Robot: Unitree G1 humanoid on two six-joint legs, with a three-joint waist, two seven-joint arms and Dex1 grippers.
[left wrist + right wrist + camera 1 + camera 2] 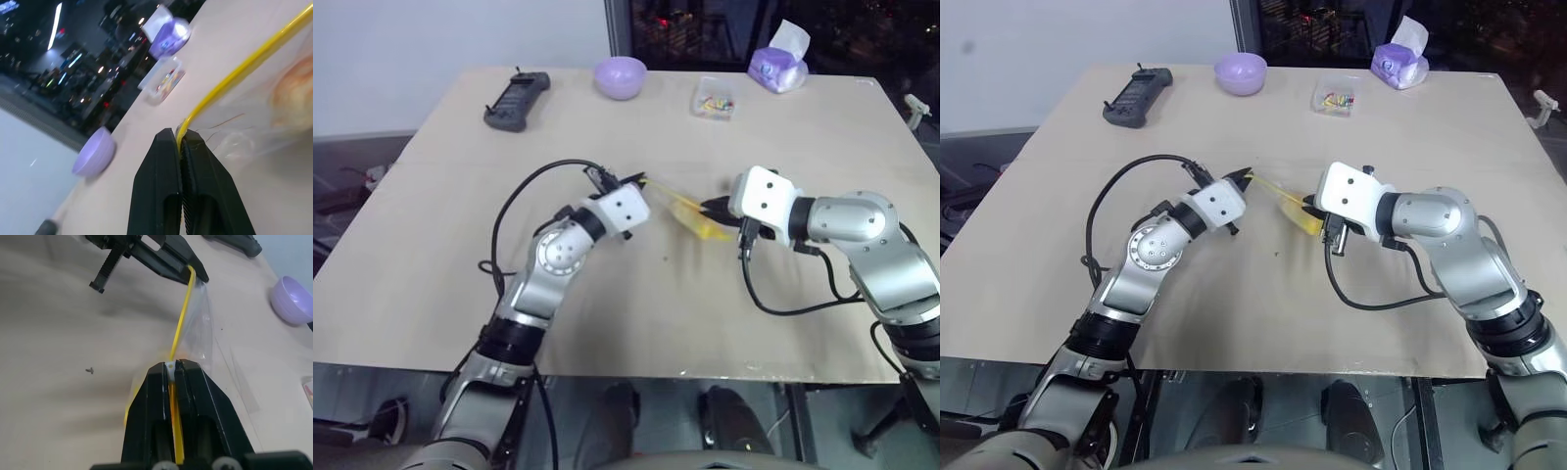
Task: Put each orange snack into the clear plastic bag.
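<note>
- From my head camera I see both arms over the table, holding the clear bag up between them. My left gripper pinches one end of its yellow strip and my right gripper pinches the other end
- In my left wrist view the two fingers are squeezed tight on the strip. Behind the plastic I see the orange bun, so I think it is already in the bag
- In my right wrist view the fingers are squeezed tight on the strip too
- I see no other bun on the table, so I think the job is nearly done
</note>
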